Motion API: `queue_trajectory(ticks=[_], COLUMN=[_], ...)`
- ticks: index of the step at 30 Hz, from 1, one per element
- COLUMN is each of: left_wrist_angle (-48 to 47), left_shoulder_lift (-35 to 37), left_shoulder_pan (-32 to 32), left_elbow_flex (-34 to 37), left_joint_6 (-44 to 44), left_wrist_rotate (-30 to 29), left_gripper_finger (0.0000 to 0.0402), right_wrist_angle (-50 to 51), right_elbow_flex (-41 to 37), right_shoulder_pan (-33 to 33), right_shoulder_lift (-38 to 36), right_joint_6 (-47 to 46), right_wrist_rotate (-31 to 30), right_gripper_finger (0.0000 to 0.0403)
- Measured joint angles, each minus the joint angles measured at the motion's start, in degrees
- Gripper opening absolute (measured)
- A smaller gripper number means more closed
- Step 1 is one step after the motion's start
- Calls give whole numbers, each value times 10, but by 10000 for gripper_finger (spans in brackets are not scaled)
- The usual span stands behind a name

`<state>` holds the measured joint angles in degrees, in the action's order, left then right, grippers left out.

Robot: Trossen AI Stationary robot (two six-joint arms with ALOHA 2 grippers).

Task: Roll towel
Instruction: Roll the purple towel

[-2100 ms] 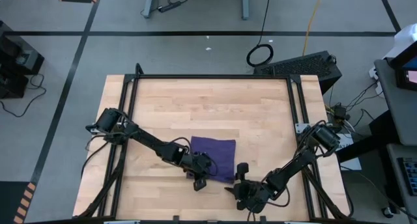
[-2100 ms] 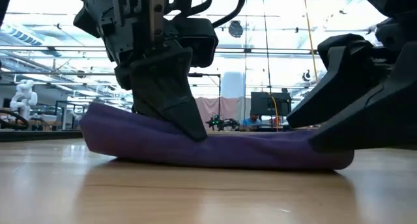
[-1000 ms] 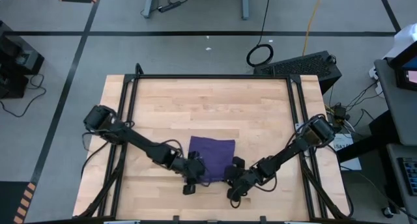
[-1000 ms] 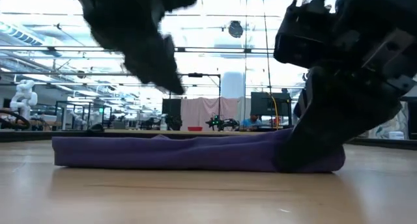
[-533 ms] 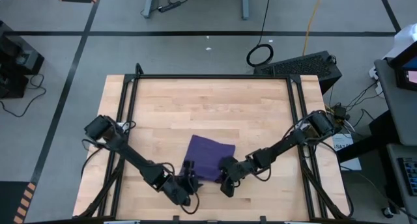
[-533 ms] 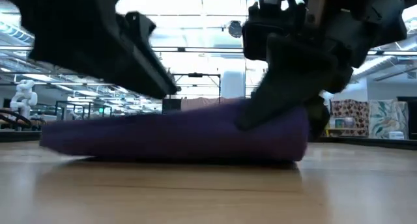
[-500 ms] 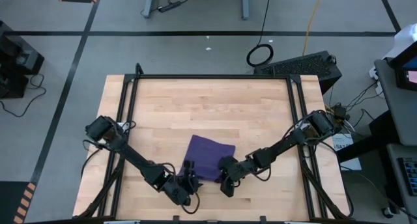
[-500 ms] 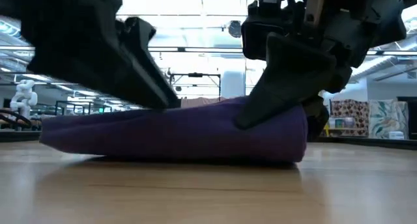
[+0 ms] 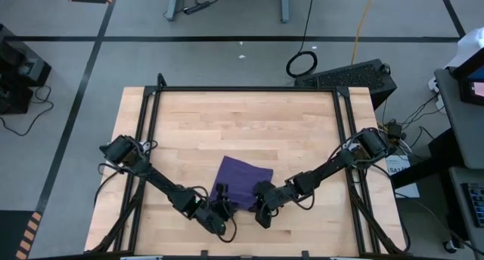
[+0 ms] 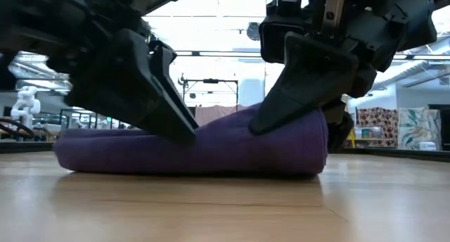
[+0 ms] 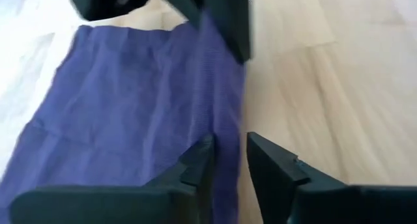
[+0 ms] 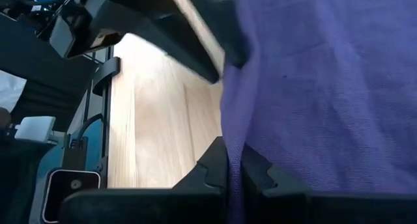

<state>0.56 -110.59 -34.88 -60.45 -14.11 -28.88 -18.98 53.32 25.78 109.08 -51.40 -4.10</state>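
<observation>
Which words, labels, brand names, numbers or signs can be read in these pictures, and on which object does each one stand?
None can be read.
The towel is plain purple, with no print or tag showing.
The wooden table carries no writing.
The left gripper and right gripper show no legible marking.
Signs in the room behind, in the low view, are too small and blurred to read.
</observation>
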Motion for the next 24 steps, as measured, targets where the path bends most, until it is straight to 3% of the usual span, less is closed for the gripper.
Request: queue_trajectory(ticks=[3,9,12,15,20,24], left_wrist_angle=[-2,-2,-4,-14,-15,-14], left_shoulder_lift=[0,0,0,0,0,1], left_shoulder_pan=[2,1,5,12,32,49], left_elbow_flex=[0,0,0,0,0,0], left_joint_6=[0,32,32,26,25,24], left_wrist_rotate=[-13,-8,2,8,61,130], left_gripper_finger=[90,135,139,112,15,7], right_wrist_angle=[0,0,0,0,0,0], right_elbow_flex=[0,0,0,0,0,0], right_shoulder_pan=[2,3,3,4,11,25], right_shoulder_lift=[0,0,0,0,0,0], right_joint_6=[-2,-4,-4,0,26,51], right_wrist_rotate=[0,0,-1,-1,-4,-21], right_gripper_finger=[0,0,0,0,0,19])
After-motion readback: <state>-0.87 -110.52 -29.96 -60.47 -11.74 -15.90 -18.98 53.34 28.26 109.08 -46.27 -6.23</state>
